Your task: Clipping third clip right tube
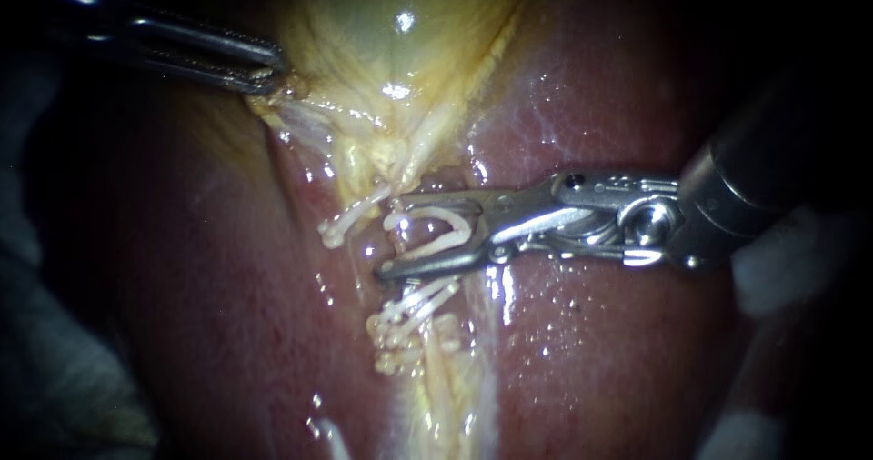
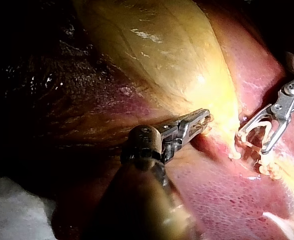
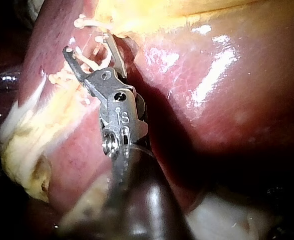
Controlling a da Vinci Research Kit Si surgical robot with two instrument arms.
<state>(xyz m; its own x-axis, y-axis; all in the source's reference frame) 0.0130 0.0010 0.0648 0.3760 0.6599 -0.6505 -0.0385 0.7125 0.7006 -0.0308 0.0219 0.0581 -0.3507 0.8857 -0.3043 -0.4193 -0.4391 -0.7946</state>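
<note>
Third clip poised at the right tube, not yet squeezed.

My right instrument (image 1: 393,235), in from 3 o'clock, carries the new clip (image 1: 459,226) between wide-spread jaws, seemingly astride the right tube (image 1: 444,365), just 12 o'clock of the set clips (image 1: 409,319). Next, I judge: seat it square, then close. My left instrument (image 1: 266,75), at 10 o'clock, pinches the gallbladder (image 1: 382,42) edge. Another clip (image 1: 350,219) crowds in at 9 o'clock.
</note>
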